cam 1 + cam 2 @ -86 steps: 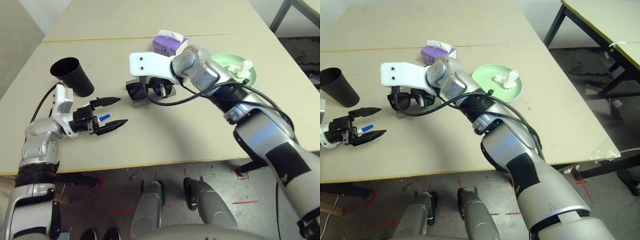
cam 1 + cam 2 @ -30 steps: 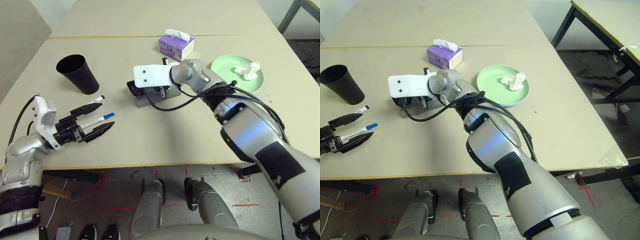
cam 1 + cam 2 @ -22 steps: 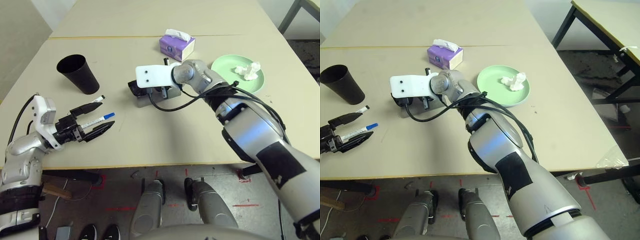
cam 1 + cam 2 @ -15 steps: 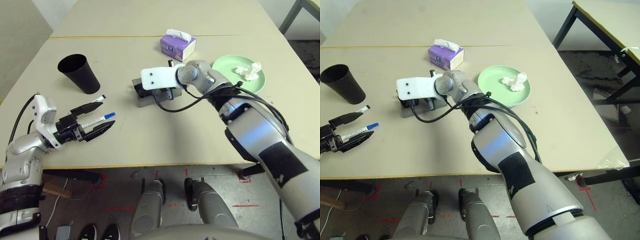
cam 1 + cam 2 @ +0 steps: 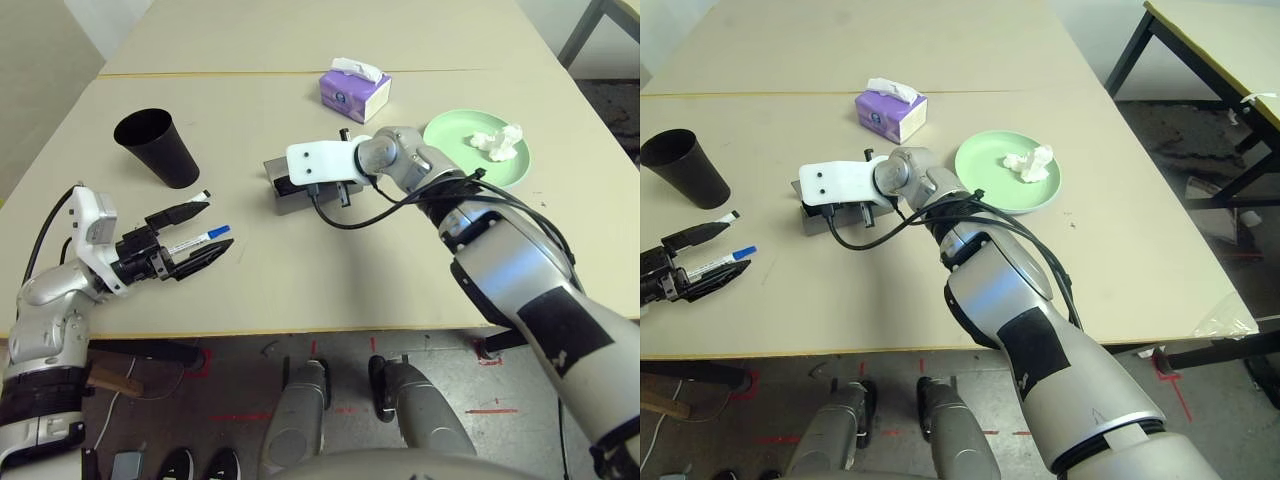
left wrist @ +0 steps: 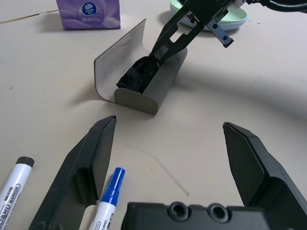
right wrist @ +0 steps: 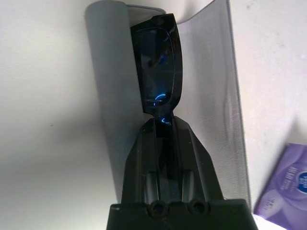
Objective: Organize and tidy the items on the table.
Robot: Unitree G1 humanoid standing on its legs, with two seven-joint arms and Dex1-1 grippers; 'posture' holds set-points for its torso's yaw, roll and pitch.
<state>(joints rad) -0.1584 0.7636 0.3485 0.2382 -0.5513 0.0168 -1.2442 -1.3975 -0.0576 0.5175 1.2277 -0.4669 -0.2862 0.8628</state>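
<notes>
Jaws of our right gripper (image 7: pixel 163 125) are pinching the black sunglasses (image 7: pixel 158 62), holding them down inside the open grey glasses case (image 6: pixel 144 79), whose flap is standing up on the side toward the purple tissue box (image 5: pixel 354 88). Jaws of our left gripper (image 6: pixel 168 143) are standing spread wide and holding nothing, hovering low over the bench (image 5: pixel 330 270) near its front left edge. We are seeing the two white markers lying side by side just at that gripper: the blue-capped marker (image 5: pixel 200 240) is sitting between the spread fingers, its cap pointing toward the case, and the black-capped marker (image 5: pixel 190 203) is lying just outside the left finger (image 6: pixel 84 167). The black tapered cup (image 5: pixel 155 147) is standing upright on the left part of the bench, behind the left gripper and well apart from the case. The round green plate (image 5: pixel 455 150) is resting to the right of our right forearm, carrying the crumpled white tissue (image 5: pixel 497 141) near its right rim. The tissue box is sitting behind the case, close to the thin yellowish seam (image 5: pixel 200 74) crossing the bench, with a white tissue sticking out of its top. We are noting the case lying near the middle of the bench, between the cup and the plate.
</notes>
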